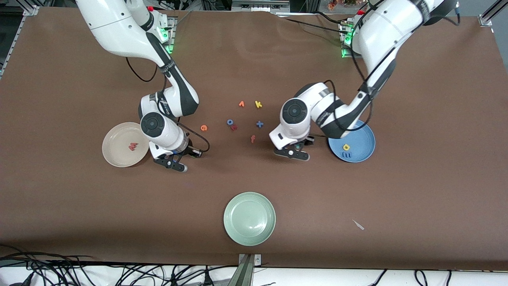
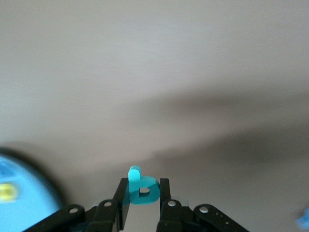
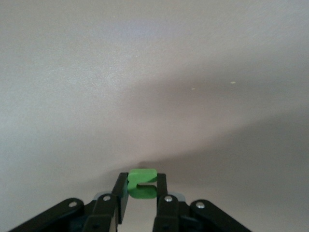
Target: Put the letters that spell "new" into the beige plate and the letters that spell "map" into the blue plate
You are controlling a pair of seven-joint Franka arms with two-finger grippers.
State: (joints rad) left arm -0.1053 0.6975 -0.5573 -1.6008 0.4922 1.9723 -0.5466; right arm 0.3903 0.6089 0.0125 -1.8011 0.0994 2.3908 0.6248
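The teal p (image 2: 141,189) sits pinched between the left gripper's (image 2: 143,193) fingers (image 2: 164,191), stem poking up past the tips, bowl squeezed between the pads. And the green n (image 3: 142,183) is clamped the same way in the right gripper (image 3: 142,189), its open side turned toward one finger (image 3: 161,186). Both hands are loaded and low over bare table (image 1: 79,222).

Now the relation that matters: the blue plate (image 1: 367,137) lies just beside the left gripper (image 1: 293,153), out toward the left arm's end of the table, its rim showing at the edge of the left wrist view. The yellow a (image 1: 346,147) and blue m (image 1: 346,154) already lie in it. So the p looks a short sideways carry from home.

The right gripper (image 1: 171,162) has the beige plate (image 1: 115,137) right beside it, toward the right arm's end, with the red w (image 1: 133,146) inside. Each arm is nearest its own plate.

The orange e (image 1: 204,128) lies on the table, apart from the right fingers, toward the middle, near the spare letters. By the look of it, it is the last piece outstanding once these two drop. The green plate (image 1: 238,230) lies well apart from both.
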